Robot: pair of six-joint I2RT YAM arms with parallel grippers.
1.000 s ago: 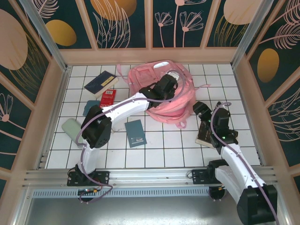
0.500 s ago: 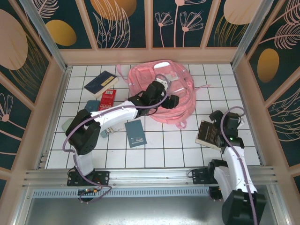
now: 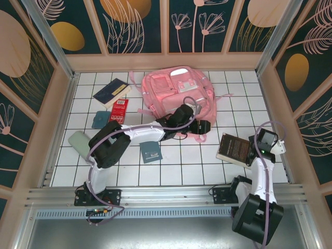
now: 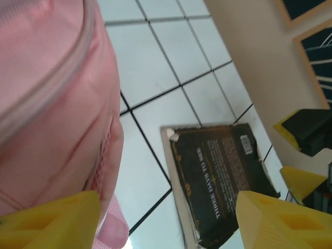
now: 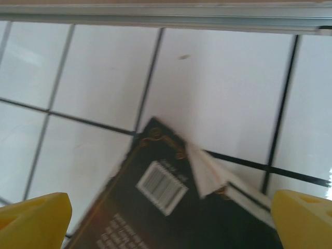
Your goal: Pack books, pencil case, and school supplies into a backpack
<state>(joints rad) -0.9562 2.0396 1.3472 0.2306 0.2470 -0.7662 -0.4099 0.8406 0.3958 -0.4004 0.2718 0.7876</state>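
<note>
Four books lie loose on the table (image 3: pixel 207 166): a navy book (image 3: pixel 111 92) near the far left corner, a small teal book (image 3: pixel 150 152) near the middle, another beside the red box at the left, and a thick dark brown book (image 3: pixel 234 148) by the right edge. The backpack (image 3: pixel 174 93) lies flat toward the far edge, and I cannot make out an open mouth on it.

The right gripper (image 5: pixel 166 223) hovers over the brown book's corner, fingers spread wide and empty. White pages poke out there, so a pinch could catch only loose pages, and the cover may flop open or a page tear.

The left gripper (image 4: pixel 165 222) hangs at the backpack's near right side, fingers apart, holding nothing. Unless it opens the bag, an incoming book may simply shove the fabric away.
</note>
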